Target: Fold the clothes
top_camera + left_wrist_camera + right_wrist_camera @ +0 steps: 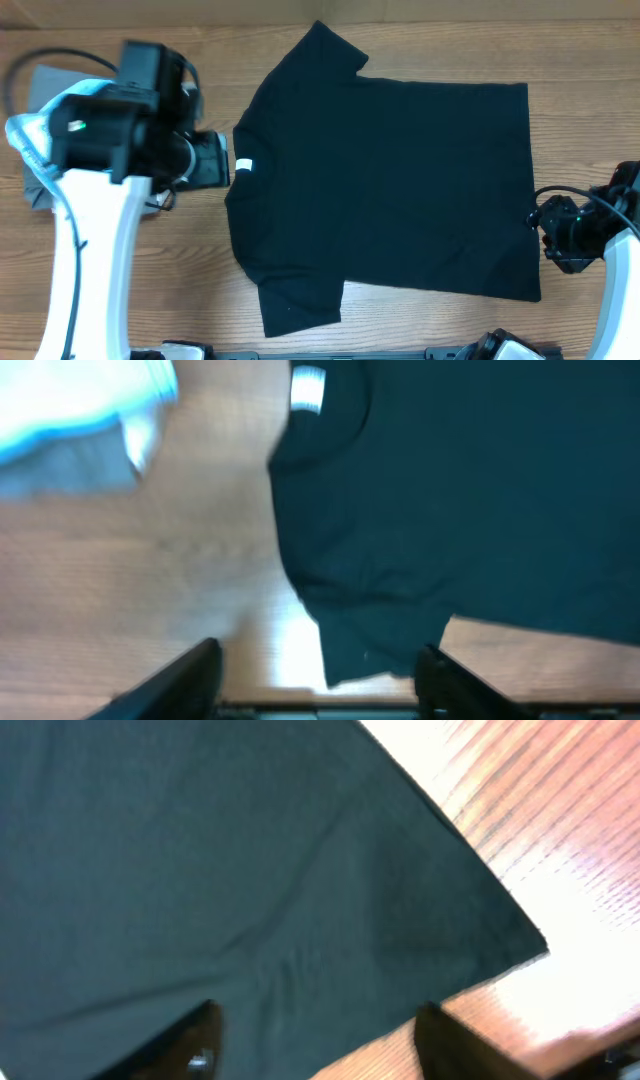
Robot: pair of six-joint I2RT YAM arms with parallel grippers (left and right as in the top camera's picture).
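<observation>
The clothes, a black T-shirt (pixel 390 190), lie spread flat with the neck to the left and a white tag (pixel 245 166) at the collar. My left gripper (pixel 215 160) hovers just left of the collar, open and holding nothing. In the left wrist view its gripper (pixel 320 680) frames bare wood and the tip of a sleeve (pixel 370 650), with the tag (pixel 307 388) above. My right gripper (pixel 545 222) is at the hem's right edge, open. In the right wrist view that gripper (pixel 320 1040) stands over the shirt (pixel 220 870) near its corner (pixel 520 935), not closed on the fabric.
Folded grey garments (pixel 45 85) and a light blue garment (pixel 28 135) lie at the far left, partly under my left arm; the light blue garment (pixel 80 400) also shows in the left wrist view. Bare wooden table (pixel 580 120) surrounds the shirt. Dark fixtures (pixel 180 352) line the front edge.
</observation>
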